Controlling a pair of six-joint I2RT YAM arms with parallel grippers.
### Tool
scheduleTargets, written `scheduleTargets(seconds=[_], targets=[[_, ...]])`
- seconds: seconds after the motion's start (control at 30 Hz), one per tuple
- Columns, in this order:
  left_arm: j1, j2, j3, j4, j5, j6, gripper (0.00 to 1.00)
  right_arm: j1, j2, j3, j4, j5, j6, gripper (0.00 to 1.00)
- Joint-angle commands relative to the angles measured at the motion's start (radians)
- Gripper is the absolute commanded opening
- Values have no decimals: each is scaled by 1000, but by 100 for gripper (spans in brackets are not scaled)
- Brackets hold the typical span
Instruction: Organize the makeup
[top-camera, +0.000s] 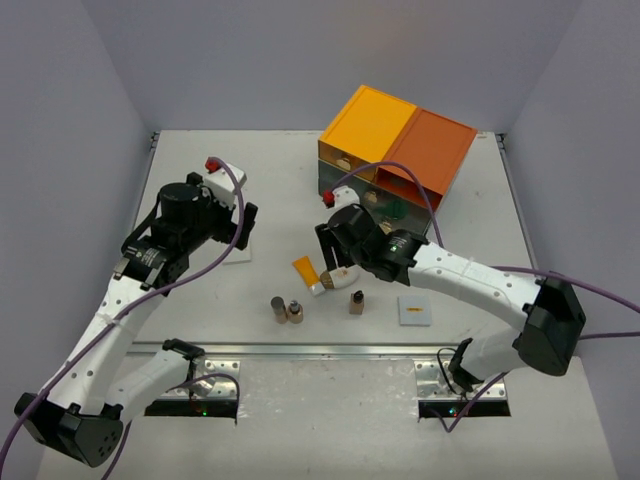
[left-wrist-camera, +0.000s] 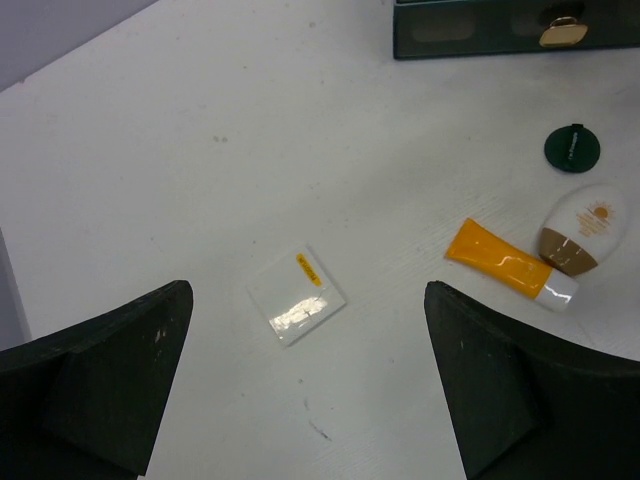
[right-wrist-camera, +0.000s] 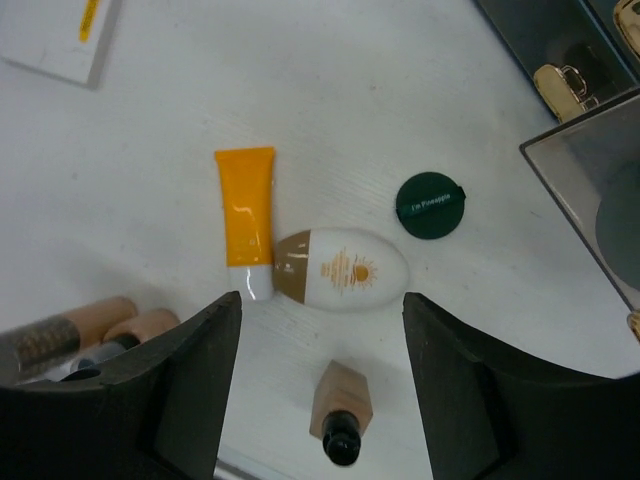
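**Top view:** left gripper is spread wide and empty, over the white box on the left of the table. Right gripper is also spread and empty, just in front of the drawer chest. It sits above the orange tube and white oval bottle, which touch at the tube's cap. The brown bottles sit nearer the front edge. A second white square lies well to the right.

**Left wrist:** the white box lies flat in line with the gap between the fingers, no contact.
- We judge it flat and rigid.
- There's nothing to pinch from straight above, so we'd catch an edge or a corner.

A green disc lies near the chest.

**Right wrist:** the white oval bottle lines up with the open gap. We can't tell the height above it.
- **White oval bottle:** looks glossy and rigid, probably slippery. We'd pinch across the short axis, mid-body.
- **Orange tube****:** looks soft and will squash. We'd hold near the cap, where it's stiffer.
- **Brown bottles:** small and rigid, likely to tip. We'd grip low on the body.
- **Green disc****:** a soft powder puff, so an edge grab only.
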Motion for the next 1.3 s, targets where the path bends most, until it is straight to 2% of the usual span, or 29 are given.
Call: scheduleTargets(seconds=[0.0,0.1,0.2,0.37,0.53,0.67,0.97,1.2,1.23,1.27], targets=[[-5,-13,-22,62,-74,3,100,8,82,33,103,140,183,69],[-5,-22,-39,74,-76,8,100,8,168,67,72,171,294,71],[-5,-37,-60,86,-76,18,100,9,280,168,-70,285,455,71],[-5,-44,-74,96,-76,30,100,8,439,285,-211,370,686,70],[-5,-52,-91,102,-62,39,100,8,486,306,-326,547,925,68],[-6,-57,-104,113,-60,48,100,7,500,275,-341,612,1020,67],[-5,-48,-112,124,-34,58,100,4,573,332,-344,642,970,67],[-7,-44,-115,128,-25,60,100,5,571,350,-322,657,848,67],[-5,-44,-116,128,-24,61,100,4,566,343,-295,656,836,67],[-5,-43,-117,129,-18,59,100,8,557,325,-218,644,736,67]])
